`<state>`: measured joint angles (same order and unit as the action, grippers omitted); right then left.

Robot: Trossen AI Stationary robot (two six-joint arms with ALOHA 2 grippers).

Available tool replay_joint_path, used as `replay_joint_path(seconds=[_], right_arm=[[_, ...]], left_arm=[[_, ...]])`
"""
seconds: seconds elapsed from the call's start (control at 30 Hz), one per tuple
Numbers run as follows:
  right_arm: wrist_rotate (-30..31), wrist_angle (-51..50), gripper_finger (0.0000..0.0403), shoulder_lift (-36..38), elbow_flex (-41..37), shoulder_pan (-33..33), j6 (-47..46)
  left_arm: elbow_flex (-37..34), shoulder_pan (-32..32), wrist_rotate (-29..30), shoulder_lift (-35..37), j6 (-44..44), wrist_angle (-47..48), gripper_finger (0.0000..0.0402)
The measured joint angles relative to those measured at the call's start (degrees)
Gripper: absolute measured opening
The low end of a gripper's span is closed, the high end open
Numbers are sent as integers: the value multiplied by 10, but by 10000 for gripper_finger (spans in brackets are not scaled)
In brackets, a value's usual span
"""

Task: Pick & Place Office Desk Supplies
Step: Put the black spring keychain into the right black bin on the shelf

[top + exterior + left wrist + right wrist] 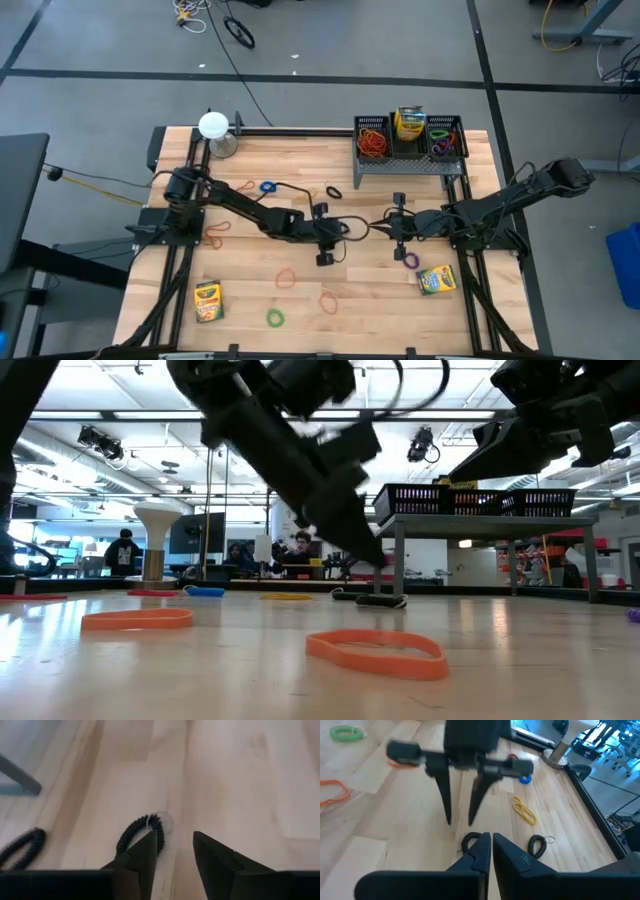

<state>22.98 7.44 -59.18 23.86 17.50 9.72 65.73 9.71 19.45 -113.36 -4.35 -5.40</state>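
The supplies are thin rubber-band loops in several colours and small yellow-and-green crayon boxes. On the bare wood the high view shows two crayon boxes, one near the table's front edge on the left arm's side and one just in front of the right gripper; a third box stands in the middle compartment of the black wire rack at the back, with a heap of orange bands in the compartment beside it. Loose loops lie scattered: a blue one, a green one, two orange ones in front of the left gripper, and a purple one by the right gripper. A black coiled band lies on the table near the tips of the left gripper, whose fingers stand a small gap apart, both fingertips clear of the coil and nothing clamped between them. The right gripper faces it from close by, its fingers nearly together with only a thin slit between them, the same black coil lying just beyond their tips.
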Motion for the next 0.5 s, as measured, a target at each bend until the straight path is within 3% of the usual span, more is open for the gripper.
replay_joint_path(seconds=[0.23,0.4,0.5], right_arm=[[0,27,27,0,0,0,0],[-52,87,27,-1,0,0,-19],[-89,144,27,-5,0,-1,-35]], left_arm=[[-60,28,5,76,84,-48,99],[-180,22,-79,121,124,-220,53],[-257,15,-90,146,120,-321,36]])
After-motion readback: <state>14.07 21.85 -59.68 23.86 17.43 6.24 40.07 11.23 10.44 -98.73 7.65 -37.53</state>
